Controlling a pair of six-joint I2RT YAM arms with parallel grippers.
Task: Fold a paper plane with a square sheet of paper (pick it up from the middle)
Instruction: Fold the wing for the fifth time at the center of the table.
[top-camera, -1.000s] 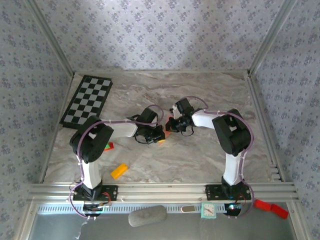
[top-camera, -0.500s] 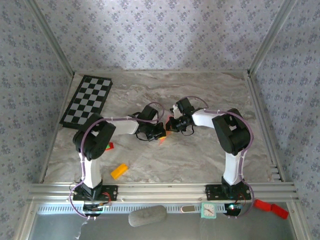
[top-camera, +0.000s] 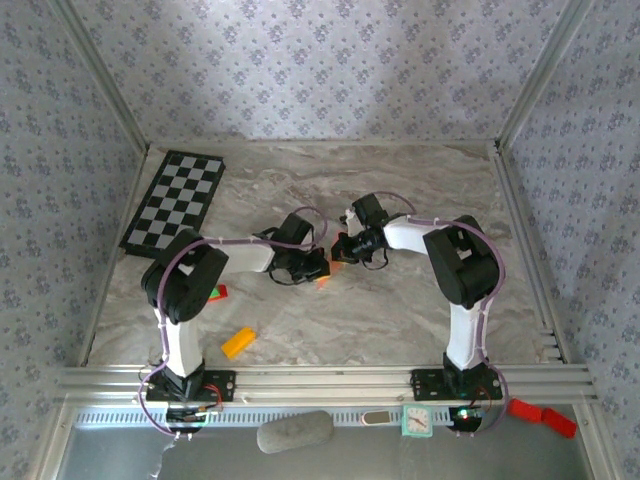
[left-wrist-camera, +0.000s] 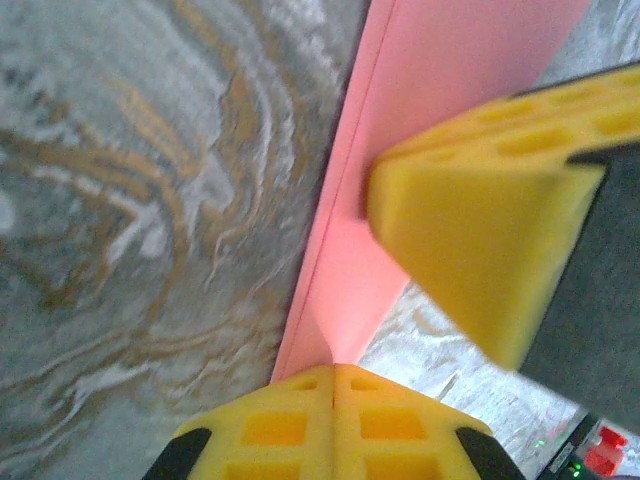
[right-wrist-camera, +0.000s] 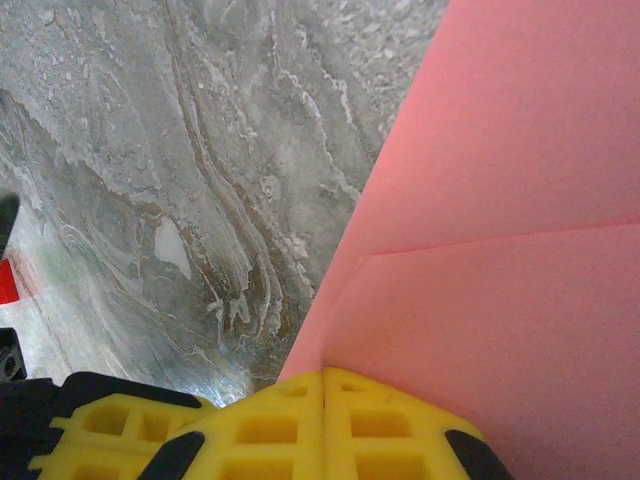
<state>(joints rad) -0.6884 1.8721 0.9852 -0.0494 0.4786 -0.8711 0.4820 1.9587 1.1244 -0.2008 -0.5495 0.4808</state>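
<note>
Pinching from both sides, the two claws meet near the middle of the table, a grey marble-patterned surface with pale and rust-coloured veins. The sheet of paper is held between them just above that surface. It is thin, matte, salmon-pink, and carries a sharp straight crease running across it in the right wrist view. From the left wrist view it reads as a long narrow pink strip tapering down toward the fingers, with a doubled edge along its left side.

The left claw is closed, its yellow waffle-moulded foam pads pressed flat together on the lower end of the paper. The right claw is likewise closed, pads seam to seam with the pink paper entering between them. A yellow foam wedge on a black mount sits against the paper in the left wrist view.

Seen from above, the left arm rises from its base, bends sharply at the elbow and reaches rightward and low. The right arm mirrors it, reaching leftward.

A checkered mat lies at the far left, an orange block near the front, and a red-and-green block beside the left elbow.
</note>
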